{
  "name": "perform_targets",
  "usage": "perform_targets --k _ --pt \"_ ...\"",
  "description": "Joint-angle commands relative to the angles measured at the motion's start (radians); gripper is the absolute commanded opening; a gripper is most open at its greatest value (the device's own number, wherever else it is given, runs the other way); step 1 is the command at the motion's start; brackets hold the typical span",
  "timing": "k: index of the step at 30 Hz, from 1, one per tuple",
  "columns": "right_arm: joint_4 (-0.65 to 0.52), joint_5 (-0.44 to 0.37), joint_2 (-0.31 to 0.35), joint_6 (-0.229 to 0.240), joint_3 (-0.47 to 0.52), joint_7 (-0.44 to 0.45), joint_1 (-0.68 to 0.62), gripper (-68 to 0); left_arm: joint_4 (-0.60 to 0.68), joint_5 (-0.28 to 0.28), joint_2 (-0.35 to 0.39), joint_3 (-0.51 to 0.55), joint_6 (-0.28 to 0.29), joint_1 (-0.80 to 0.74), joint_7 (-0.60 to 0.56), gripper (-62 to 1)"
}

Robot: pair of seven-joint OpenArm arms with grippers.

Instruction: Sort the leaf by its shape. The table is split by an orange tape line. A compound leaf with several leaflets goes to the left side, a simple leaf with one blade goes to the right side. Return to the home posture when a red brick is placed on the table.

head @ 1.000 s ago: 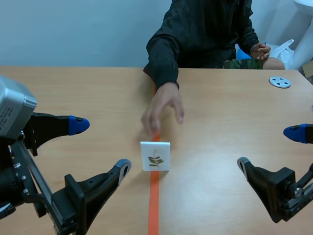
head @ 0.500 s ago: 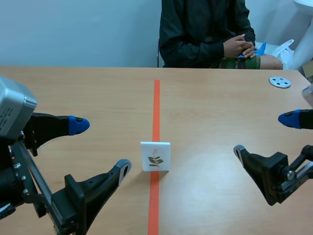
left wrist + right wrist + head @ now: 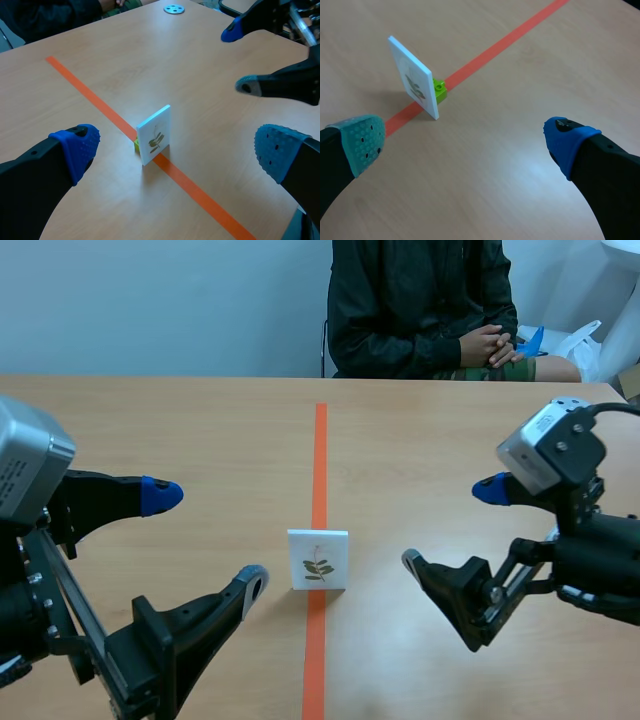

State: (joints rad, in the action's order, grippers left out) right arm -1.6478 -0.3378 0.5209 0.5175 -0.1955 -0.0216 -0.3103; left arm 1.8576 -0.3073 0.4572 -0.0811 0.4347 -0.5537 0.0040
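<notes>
A white card point(image 3: 318, 560) stands upright on the orange tape line point(image 3: 320, 455), showing a green sprig with several small leaflets. A small green brick point(image 3: 439, 89) props it from behind. My left gripper point(image 3: 205, 540) is open, low at the left, a little short of the card. My right gripper point(image 3: 452, 527) is open too, to the right of the card and apart from it. In the left wrist view the card point(image 3: 154, 135) stands ahead, between my fingers, with the right gripper point(image 3: 237, 60) beyond it. The card point(image 3: 415, 80) lies ahead of the right gripper point(image 3: 465, 139).
A person in a dark jacket sits across the table with hands point(image 3: 490, 342) clasped in the lap. A round metal disc point(image 3: 173, 9) lies at the far right of the table. A white bag point(image 3: 592, 338) lies beyond the table's far right corner.
The person's hand drew back from the card to the lap. My right arm rose and swung left, closer to the card. The left arm and the card stayed still.
</notes>
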Motion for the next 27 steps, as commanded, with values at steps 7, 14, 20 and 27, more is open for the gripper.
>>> perform_targets --k 7,14,20,27 --pt "0.214 0.115 -0.079 0.004 -0.114 0.141 0.154 0.4 0.006 -0.013 0.003 0.002 -0.002 0.003 -0.014 1.4" --pt "0.395 0.192 -0.147 0.007 -0.22 0.269 0.26 0.4 0.006 -0.013 0.003 0.002 -0.002 0.003 -0.014 1.4" --pt "0.471 0.243 -0.2 0.006 -0.275 0.324 0.312 0.4 0.006 -0.013 0.003 0.002 -0.002 0.003 -0.014 1.4" --pt "0.573 0.266 -0.27 -0.002 -0.319 0.338 0.386 0.4 0.006 -0.013 0.003 0.002 -0.002 0.003 -0.014 1.4"
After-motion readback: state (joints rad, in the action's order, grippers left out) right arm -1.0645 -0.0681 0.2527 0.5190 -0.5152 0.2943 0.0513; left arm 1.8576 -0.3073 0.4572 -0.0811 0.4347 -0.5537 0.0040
